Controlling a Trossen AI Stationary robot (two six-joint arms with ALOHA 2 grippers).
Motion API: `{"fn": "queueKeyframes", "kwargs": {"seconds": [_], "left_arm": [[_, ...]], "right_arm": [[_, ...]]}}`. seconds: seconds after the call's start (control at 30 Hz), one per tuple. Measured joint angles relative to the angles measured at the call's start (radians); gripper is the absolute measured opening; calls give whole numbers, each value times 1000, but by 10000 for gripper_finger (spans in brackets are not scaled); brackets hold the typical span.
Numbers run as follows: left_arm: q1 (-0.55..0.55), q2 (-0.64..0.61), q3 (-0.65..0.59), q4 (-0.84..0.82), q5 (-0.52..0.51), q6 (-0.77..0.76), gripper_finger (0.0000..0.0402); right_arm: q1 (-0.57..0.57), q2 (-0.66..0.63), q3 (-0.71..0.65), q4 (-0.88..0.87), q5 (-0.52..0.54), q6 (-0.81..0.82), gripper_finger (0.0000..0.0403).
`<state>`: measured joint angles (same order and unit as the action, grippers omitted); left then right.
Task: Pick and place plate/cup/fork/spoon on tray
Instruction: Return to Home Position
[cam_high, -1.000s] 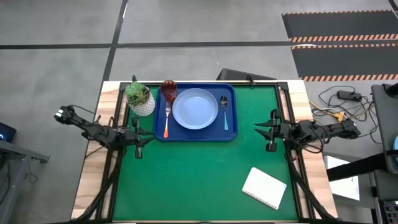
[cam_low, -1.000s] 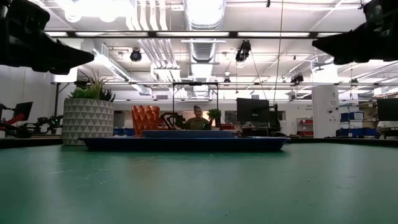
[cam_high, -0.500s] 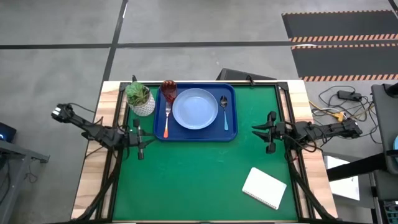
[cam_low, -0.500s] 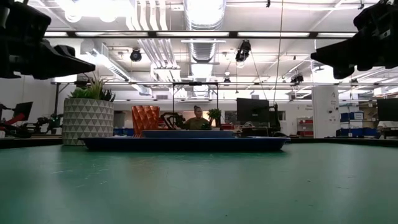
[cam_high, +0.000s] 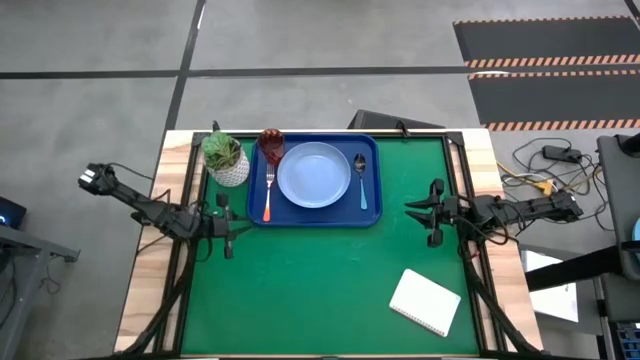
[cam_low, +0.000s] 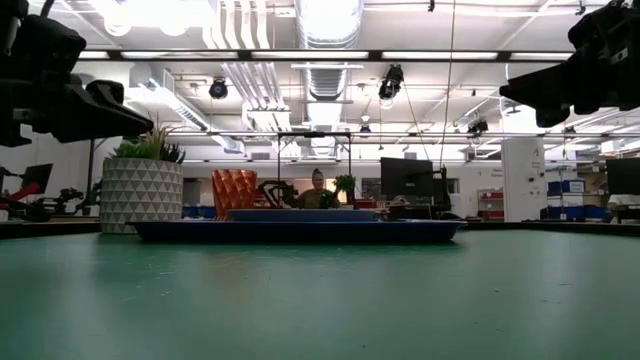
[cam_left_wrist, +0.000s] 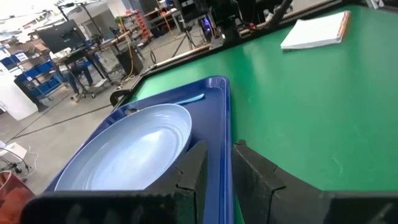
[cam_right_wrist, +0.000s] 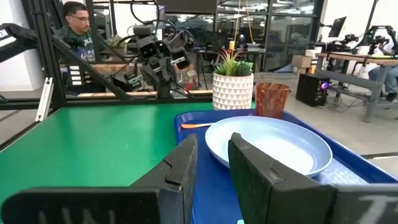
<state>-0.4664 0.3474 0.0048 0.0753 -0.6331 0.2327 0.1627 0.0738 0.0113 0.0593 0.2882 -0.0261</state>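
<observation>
The left hand (cam_high: 224, 226) hangs near the tray's (cam_high: 315, 216) front-left corner, fingers slightly parted and empty. On the tray lie cup (cam_high: 271, 145), fork (cam_high: 268, 193), plate (cam_high: 314, 174), spoon (cam_high: 361, 177). The right hand (cam_high: 432, 211), likewise parted, waits off its right edge.

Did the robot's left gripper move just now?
Yes. The left gripper slid slightly toward the near table edge, away from the white pot with a green plant.

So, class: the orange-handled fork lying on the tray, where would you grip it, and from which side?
Grip the fork at mid-handle, coming straight down from above. It lies flat on the tray, in the narrow strip between the plate and the tray's rim, so fingers should probably straddle the slim handle across its width.
</observation>
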Motion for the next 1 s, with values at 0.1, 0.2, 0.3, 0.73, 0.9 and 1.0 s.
{"fn": "queueKeyframes", "kwargs": {"seconds": [0.1,0.2,0.3,0.73,0.9,1.0], "left_arm": [[0,17,0,0,0,0,54],[0,34,0,0,0,0,54],[0,50,0,0,0,0,54],[0,112,0,0,0,0,54],[0,134,0,0,0,0,54],[0,145,-1,0,0,0,54]], "right_arm": [[0,0,0,0,0,-1,82],[0,0,0,-1,0,0,82],[0,0,0,-1,0,0,82],[0,0,0,-2,0,0,82],[0,0,0,-2,0,0,82],[0,0,0,-2,0,0,82]]}}
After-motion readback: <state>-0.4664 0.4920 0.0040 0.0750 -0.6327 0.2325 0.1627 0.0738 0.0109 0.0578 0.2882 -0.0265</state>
